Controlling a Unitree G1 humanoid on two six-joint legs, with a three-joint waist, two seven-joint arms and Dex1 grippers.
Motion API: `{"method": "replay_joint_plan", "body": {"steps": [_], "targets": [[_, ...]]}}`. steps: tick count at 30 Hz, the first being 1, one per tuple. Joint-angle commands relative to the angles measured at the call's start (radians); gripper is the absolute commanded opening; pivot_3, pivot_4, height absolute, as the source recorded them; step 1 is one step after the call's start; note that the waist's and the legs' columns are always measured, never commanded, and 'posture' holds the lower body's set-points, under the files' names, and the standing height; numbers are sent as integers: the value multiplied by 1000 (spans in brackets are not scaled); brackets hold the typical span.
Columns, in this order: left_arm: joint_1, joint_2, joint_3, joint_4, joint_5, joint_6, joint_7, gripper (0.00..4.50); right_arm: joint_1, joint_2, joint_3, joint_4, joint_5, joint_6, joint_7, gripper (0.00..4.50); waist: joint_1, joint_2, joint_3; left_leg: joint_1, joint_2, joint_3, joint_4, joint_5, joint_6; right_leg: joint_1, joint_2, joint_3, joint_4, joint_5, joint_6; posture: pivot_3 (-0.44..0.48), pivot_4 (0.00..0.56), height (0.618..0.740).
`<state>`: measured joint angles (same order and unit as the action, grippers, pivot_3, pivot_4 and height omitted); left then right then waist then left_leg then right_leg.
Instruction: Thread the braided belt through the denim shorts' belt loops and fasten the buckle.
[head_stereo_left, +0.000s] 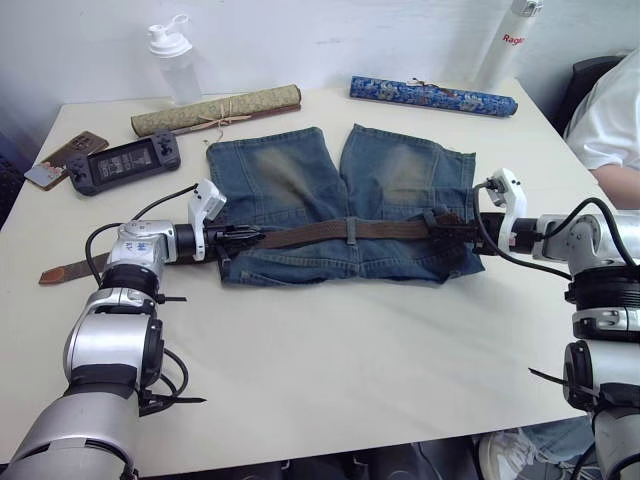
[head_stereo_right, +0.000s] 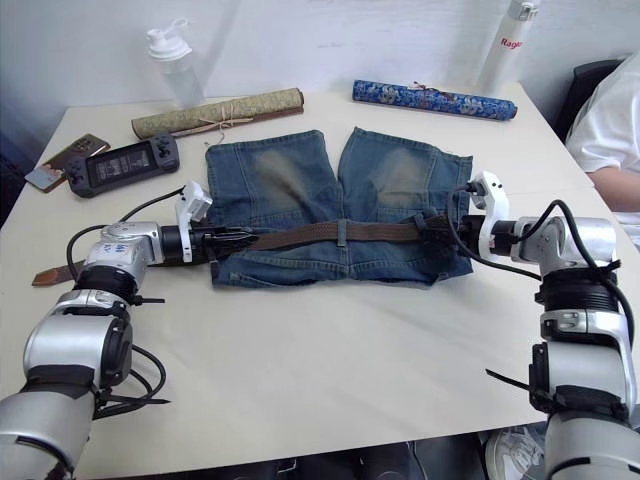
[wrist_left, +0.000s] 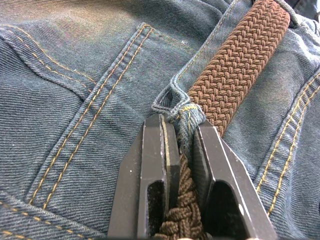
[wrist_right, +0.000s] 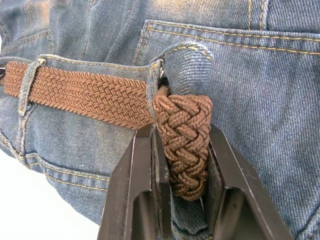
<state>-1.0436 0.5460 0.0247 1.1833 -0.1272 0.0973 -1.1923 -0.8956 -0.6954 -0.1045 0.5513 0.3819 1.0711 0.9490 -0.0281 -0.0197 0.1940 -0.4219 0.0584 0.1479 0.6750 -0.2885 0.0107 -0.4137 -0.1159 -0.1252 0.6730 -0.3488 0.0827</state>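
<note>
Both grippers pinch the braided belt (head_stereo_left: 330, 231) at loops: left gripper (wrist_left: 181, 150) clamps belt and loop (wrist_left: 182, 117) together, right gripper (wrist_right: 182, 150) nips belt on the denim shorts (head_stereo_left: 300, 180). Release the loop; feed steadily.

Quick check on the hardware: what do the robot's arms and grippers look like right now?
Both arms are silver-grey segments with black joints and loose black cables. A white camera module sits at each wrist. The left gripper and right gripper each have two flat, tapered matte-black fingers.
</note>
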Motion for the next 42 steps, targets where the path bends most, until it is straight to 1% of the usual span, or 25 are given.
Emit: {"method": "replay_joint_plan", "body": {"steps": [1,5,8,11,13,15,16,18,19,20,21,23,24,25,26,28,29,32,33,35,37,38,39,41,42], "targets": [[15,-1,21,-4,2,-8,12,78,8,-11,-28,-44,33,8,5,446,0,0,0,0,0,0,0,0,0,0,0,0,0,0,0,0,150,717],[17,-6,20,-4,7,-23,14,78,22,-14,-27,-60,27,-16,4,446,0,0,0,0,0,0,1,0,0,0,0,0,1,0,0,0,150,717],[9,-12,63,-17,-29,-58,46,78,55,-23,-30,-101,17,-87,14,446,2,0,0,0,0,0,2,0,0,0,0,0,1,0,0,0,150,717],[18,-12,132,-89,-87,-122,58,78,145,-46,-68,-239,52,-209,84,446,2,0,0,-1,0,0,2,0,1,0,0,0,1,0,0,0,150,717],[70,-9,162,-205,-112,-204,65,78,242,-48,-138,-371,110,-291,146,446,3,0,0,-1,0,0,3,-1,1,0,0,0,1,0,0,0,150,717],[116,-8,169,-291,-115,-250,75,78,299,-48,-179,-442,152,-318,169,446,4,0,0,-1,1,-1,2,-1,1,0,0,0,0,0,0,0,150,717],[211,7,144,-404,-78,-415,59,78,383,-52,-205,-511,150,-392,194,446,3,0,0,-1,1,0,3,-1,1,0,0,0,0,0,0,0,150,717],[373,27,121,-596,-45,-653,30,78,533,-64,-238,-614,126,-530,242,446,2,0,0,-1,1,0,3,-1,2,0,0,0,0,0,0,0,150,717],[455,39,112,-668,-37,-778,16,78,609,-70,-246,-653,100,-608,259,446,1,0,0,2,2,0,3,-2,2,3,0,0,0,0,0,0,150,717],[501,48,107,-703,-37,-841,14,78,652,-75,-247,-671,86,-656,264,446,1,0,0,2,2,0,2,-3,2,3,0,0,-2,0,0,0,150,717],[568,67,99,-697,-26,-988,9,78,719,-84,-229,-669,7,-813,268,446,2,0,0,2,3,0,2,-3,2,3,1,0,-2,0,0,0,150,717],[649,105,84,-625,26,-1232,26,78,820,-118,-174,-644,-136,-1085,285,446,4,0,0,2,2,1,4,-3,2,3,0,0,-4,0,0,0,150,717],[671,120,80,-577,42,-1324,43,78,851,-136,-144,-619,-215,-1203,264,446,4,0,0,4,2,1,5,-4,2,4,-1,0,-4,0,0,0,150,717],[677,130,74,-541,51,-1375,61,78,865,-148,-126,-598,-259,-1271,245,446,7,0,0,4,2,2,6,-4,3,5,-1,1,-4,0,0,0,150,717],[675,141,72,-492,67,-1437,84,78,870,-155,-103,-569,-316,-1368,209,446,9,0,0,9,2,2,6,-5,3,9,-2,0,-4,0,0,0,150,717],[663,157,80,-403,115,-1524,137,78,875,-156,-72,-554,-373,-1444,156,446,9,1,-1,18,2,1,6,-8,3,20,-3,-1,-7,0,0,0,150,717],[659,167,83,-365,138,-1555,159,78,874,-151,-62,-545,-391,-1480,131,446,8,2,-2,20,2,1,6,-9,3,22,-3,-1,-7,0,0,0,150,717],[656,202,80,-261,221,-1586,226,78,888,-146,-34,-492,-439,-1641,72,446,3,4,-4,20,4,1,5,-11,3,22,-3,-1,-9,0,0,0,150,717],[658,212,77,-235,253,-1593,250,78,901,-164,-21,-471,-459,-1667,67,446,1,6,-5,20,4,1,5,-10,2,22,-3,-1,-10,0,0,0,150,717],[659,227,56,-204,298,-1588,303,78,921,-183,-8,-447,-451,-1655,64,446,1,10,-7,21,4,2,5,-10,2,22,-1,-1,-9,0,0,0,150,717],[658,239,42,-193,335,-1591,360,78,929,-201,-10,-436,-443,-1634,46,1482,1,15,-12,23,4,2,5,-9,2,23,0,0,-8,0,0,0,150,717],[658,243,41,-190,354,-1587,389,78,938,-212,-17,-447,-413,-1601,54,1636,-1,14,-14,24,4,3,5,-10,2,24,0,0,-8,0,0,0,150,717],[658,247,38,-188,370,-1584,416,78,945,-222,-20,-455,-389,-1577,60,2349,-3,14,-15,27,4,5,3,-10,2,25,0,3,-8,0,0,0,150,717],[655,257,25,-180,393,-1572,463,78,962,-240,-29,-467,-342,-1520,68,3083,-2,12,-17,36,5,5,-4,-11,3,33,-1,3,-13,0,0,0,150,717],[653,262,16,-177,400,-1565,484,1124,970,-248,-35,-471,-325,-1492,70,3608,-1,11,-17,40,4,5,-8,-12,4,36,-1,3,-15,0,0,0,150,717]]}}
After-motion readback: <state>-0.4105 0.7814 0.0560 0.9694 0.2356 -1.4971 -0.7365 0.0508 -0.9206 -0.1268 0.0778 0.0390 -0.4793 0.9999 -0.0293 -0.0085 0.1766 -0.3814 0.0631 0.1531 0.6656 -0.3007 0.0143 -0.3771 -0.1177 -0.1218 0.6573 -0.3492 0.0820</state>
